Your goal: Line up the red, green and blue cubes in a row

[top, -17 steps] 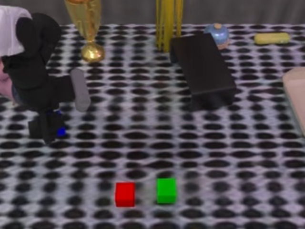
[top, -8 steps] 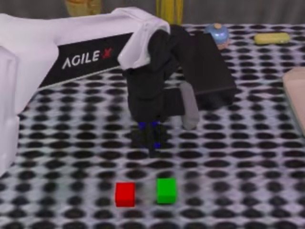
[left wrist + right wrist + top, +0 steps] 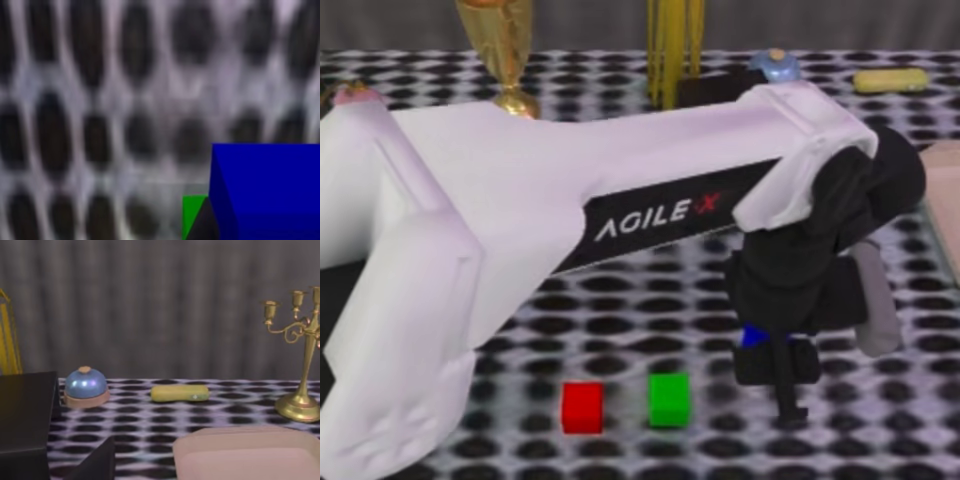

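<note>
blue cube (image 3: 752,336) mostly hidden under left pincer (image 3: 782,378), green cube (image 3: 192,215) edge-cropped

From my station the table (image 3: 570,300) looks covered in a matt, woven-looking cloth of black ovals on white. My left arm's white shell (image 3: 520,190) reads as smooth, faintly glossy plastic, its gripper (image 3: 785,385) matt black. The red cube (image 3: 582,408), green cube (image 3: 669,400) and blue cube (image 3: 267,192) are plain and smooth. The gold candlestick (image 3: 302,357) shines like polished metal; the blue dome bell (image 3: 86,384) is glossy.
</note>
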You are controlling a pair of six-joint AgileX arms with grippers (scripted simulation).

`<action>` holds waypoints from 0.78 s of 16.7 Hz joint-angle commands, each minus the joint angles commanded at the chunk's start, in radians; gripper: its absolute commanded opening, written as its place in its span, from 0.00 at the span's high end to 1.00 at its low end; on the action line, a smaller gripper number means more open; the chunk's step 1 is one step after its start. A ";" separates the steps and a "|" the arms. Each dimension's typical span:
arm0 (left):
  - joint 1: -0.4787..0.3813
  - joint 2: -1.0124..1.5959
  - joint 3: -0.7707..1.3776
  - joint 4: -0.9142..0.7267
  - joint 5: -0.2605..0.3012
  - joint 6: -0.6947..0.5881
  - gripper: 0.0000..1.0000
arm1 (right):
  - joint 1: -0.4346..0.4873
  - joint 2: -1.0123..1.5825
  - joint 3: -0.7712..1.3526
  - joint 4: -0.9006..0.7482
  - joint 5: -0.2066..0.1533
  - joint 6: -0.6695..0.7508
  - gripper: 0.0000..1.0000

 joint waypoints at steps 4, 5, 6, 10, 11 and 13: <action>0.003 -0.004 -0.004 0.006 0.001 0.002 1.00 | 0.000 0.000 0.000 0.000 0.000 0.000 0.00; 0.003 0.000 -0.012 0.019 0.001 0.001 1.00 | 0.000 0.000 0.000 0.000 0.000 0.000 0.00; 0.004 0.007 -0.025 0.041 0.001 0.000 1.00 | 0.000 0.000 0.000 0.000 0.000 0.000 0.00; 0.003 0.055 -0.105 0.164 0.002 -0.004 1.00 | 0.000 0.000 0.000 0.000 0.000 0.000 0.00; 0.001 0.066 -0.123 0.193 0.002 -0.003 1.00 | 0.000 0.000 0.000 0.000 0.000 0.000 0.00; -0.002 0.081 -0.145 0.226 0.001 -0.002 1.00 | 0.000 0.000 0.000 0.000 0.000 0.000 0.00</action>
